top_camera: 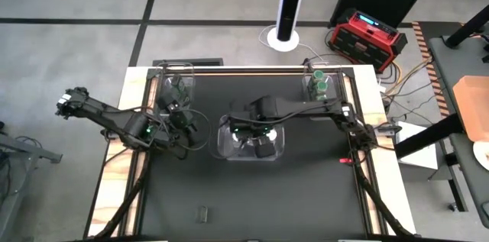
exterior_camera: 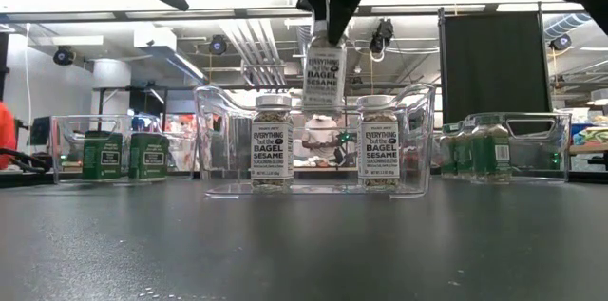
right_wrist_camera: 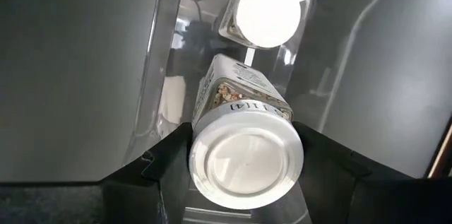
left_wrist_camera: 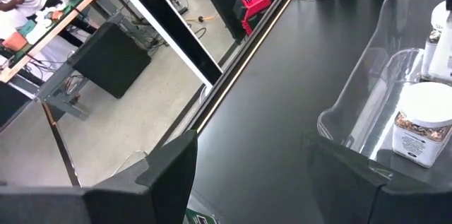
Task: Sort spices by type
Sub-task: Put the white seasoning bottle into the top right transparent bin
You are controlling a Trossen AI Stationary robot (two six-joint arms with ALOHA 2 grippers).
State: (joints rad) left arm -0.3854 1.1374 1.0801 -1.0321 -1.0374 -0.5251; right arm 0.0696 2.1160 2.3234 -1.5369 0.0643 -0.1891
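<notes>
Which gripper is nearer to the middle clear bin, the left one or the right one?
The right. The right gripper hangs directly above the middle bin, shut on a sesame jar. The left gripper sits off to the bin's left side, open.

Labels on the two standing jars [exterior_camera: 273, 140] [exterior_camera: 378, 140] and the raised jar [exterior_camera: 324, 78] each read "EVERYTHING but the BAGEL SESAME"; smaller print below is illegible, as are the green jars' labels [exterior_camera: 102, 154].
</notes>
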